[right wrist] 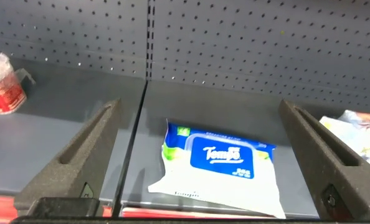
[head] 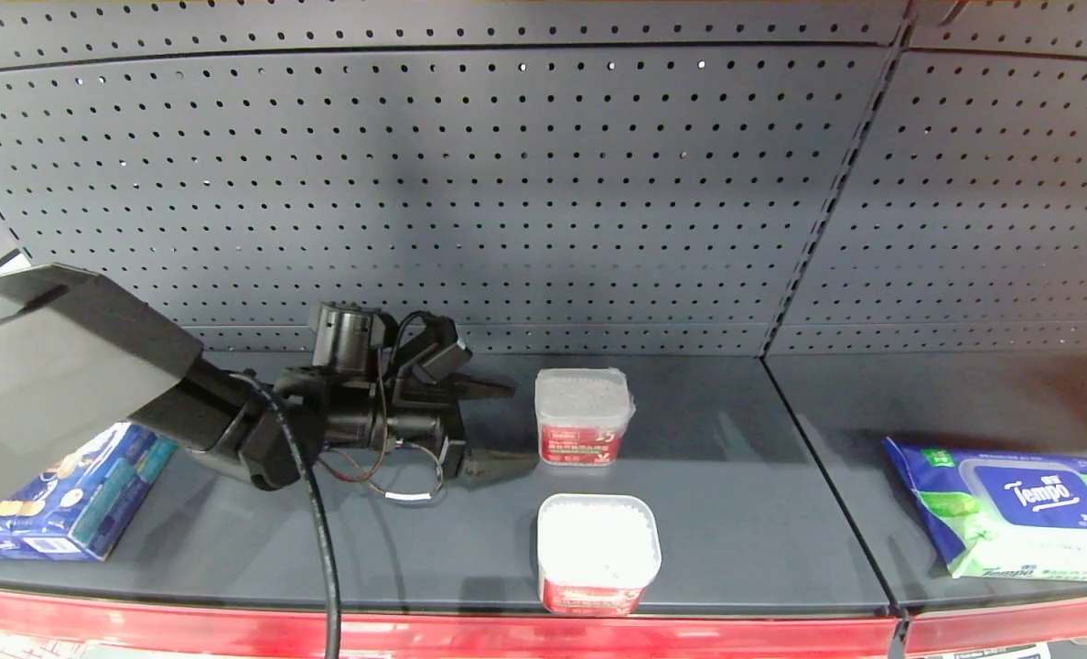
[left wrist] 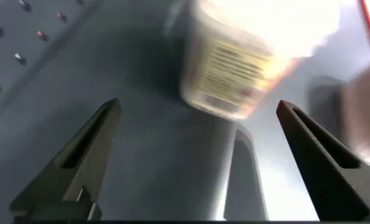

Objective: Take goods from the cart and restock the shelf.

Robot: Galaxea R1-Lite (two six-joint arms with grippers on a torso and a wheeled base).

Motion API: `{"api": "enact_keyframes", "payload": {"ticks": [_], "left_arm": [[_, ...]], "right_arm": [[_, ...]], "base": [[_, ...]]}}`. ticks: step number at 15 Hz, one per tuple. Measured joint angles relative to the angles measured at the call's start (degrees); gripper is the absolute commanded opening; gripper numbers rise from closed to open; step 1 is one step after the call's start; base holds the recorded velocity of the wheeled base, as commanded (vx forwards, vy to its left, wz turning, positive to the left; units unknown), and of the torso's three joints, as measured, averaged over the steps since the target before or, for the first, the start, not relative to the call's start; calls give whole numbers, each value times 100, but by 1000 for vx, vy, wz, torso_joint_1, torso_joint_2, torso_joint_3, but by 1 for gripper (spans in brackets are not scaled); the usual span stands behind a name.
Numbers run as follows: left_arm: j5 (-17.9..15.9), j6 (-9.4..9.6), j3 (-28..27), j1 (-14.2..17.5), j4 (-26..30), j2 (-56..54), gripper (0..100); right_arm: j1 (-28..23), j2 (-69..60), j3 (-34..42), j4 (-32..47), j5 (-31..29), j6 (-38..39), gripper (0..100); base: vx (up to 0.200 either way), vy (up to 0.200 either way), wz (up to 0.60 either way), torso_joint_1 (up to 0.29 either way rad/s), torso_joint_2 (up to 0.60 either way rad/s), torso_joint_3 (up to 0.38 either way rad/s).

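The left tool (head: 500,426) sits low over the shelf (head: 736,439), its fingers spread apart and empty, just left of the far tub (head: 585,416). The near tub (head: 598,554) stands at the shelf's front edge, directly in front of the far one. The right tool (right wrist: 200,106) is also spread apart and empty, facing the wipes pack (right wrist: 219,168) on the right section. A blue box (head: 68,499) lies at the left end.
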Motion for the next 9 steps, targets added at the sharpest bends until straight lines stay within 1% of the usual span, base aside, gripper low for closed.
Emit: {"api": "enact_keyframes", "payload": {"ticks": [2,4,6,8,9], "left_arm": [[-13,-11,639,30,5,-496,100],[-22,-7,1117,221,0,-975,100],[-5,-11,1565,374,5,-1482,100],[112,-20,2183,466,9,-2144,100],[241,-68,2516,499,18,-2549,100]], "right_arm": [[6,107,11,2,208,1,100],[13,223,-24,-7,249,1,100],[154,286,-22,-5,268,1,100],[304,361,2,26,230,0,100],[328,447,-2,46,217,0,100]], "base": [[0,0,0,0,0,0],[0,0,0,0,0,0],[0,0,0,0,0,0],[0,0,0,0,0,0],[0,0,0,0,0,0]]}}
